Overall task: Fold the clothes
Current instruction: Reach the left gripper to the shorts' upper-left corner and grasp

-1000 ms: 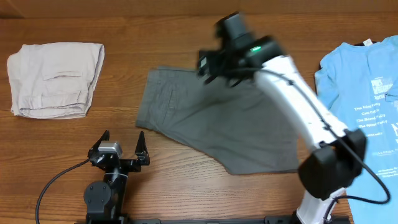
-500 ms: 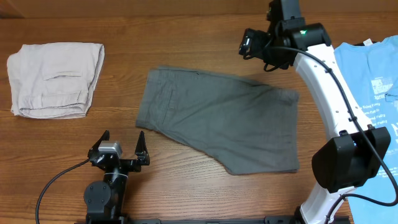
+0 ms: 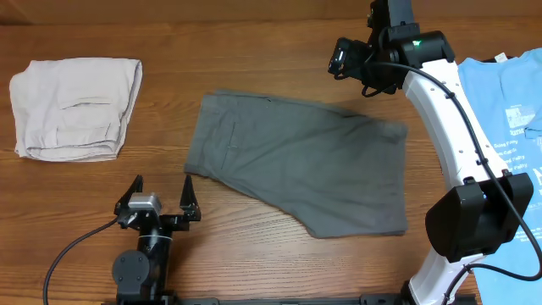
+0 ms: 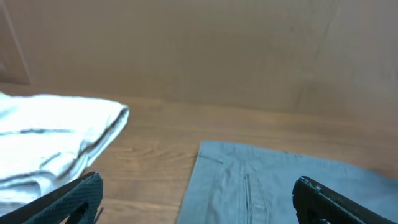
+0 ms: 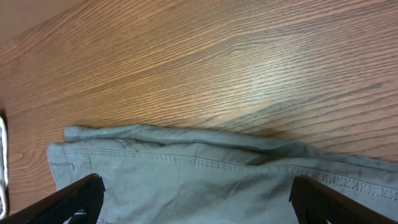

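The dark-grey shorts (image 3: 296, 165) lie spread flat in the middle of the table. They also show in the left wrist view (image 4: 273, 186), with a slit pocket, and in the right wrist view (image 5: 205, 180). My right gripper (image 3: 354, 63) is open and empty, raised above the table just beyond the shorts' far right edge; in its own view the fingers (image 5: 196, 199) stand wide apart over the cloth. My left gripper (image 3: 159, 196) is open and empty at the near left, just short of the shorts' left edge; its fingers (image 4: 199, 202) frame the cloth's corner.
A folded pale beige garment (image 3: 74, 106) lies at the far left, also in the left wrist view (image 4: 56, 140). A light-blue T-shirt with white print (image 3: 500, 127) lies at the right edge, partly under the right arm's base.
My right gripper swung from above the shorts' far middle to beyond their far right edge, uncovering the cloth, then held almost still. The left gripper rose slightly.
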{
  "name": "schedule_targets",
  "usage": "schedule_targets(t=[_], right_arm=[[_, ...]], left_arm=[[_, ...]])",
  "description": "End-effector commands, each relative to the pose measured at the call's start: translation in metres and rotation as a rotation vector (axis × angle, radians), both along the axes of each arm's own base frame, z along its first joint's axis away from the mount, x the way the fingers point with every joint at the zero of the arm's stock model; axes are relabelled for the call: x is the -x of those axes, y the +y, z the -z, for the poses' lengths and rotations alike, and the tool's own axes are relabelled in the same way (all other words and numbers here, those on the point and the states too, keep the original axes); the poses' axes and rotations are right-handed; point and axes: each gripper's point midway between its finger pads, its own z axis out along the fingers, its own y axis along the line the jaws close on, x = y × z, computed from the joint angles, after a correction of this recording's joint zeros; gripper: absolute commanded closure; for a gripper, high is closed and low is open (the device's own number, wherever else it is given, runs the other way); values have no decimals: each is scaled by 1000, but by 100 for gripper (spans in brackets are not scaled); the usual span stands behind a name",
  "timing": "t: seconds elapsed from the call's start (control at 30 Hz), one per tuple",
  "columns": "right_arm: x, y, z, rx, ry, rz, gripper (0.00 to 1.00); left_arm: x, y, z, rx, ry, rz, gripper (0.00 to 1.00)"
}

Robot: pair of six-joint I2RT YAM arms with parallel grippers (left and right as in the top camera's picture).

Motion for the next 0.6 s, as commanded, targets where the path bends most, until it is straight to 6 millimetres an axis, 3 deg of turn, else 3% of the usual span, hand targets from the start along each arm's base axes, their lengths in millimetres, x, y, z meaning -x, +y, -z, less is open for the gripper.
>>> schedule_targets(t=[0.0, 0.07, 0.17, 0.37, 0.47, 0.57], right_arm=[[-2, 0, -4, 4, -14, 0, 0], [-2, 0, -4, 4, -14, 0, 0], [-2, 0, -4, 4, -14, 0, 0], [-2, 0, -4, 4, -14, 0, 0], [-2, 0, -4, 4, -14, 0, 0], [-2, 0, -4, 4, -14, 0, 0]], left_arm=[[2, -16, -17, 19, -72, 92, 0], [8, -36, -29, 17, -97, 210, 0], [15, -44, -44, 40, -95, 260, 0], [26, -42, -129, -34, -178, 247, 0], [15, -42, -158, -74, -101, 247, 0], [-10, -44, -178, -106, 44, 264, 0]])
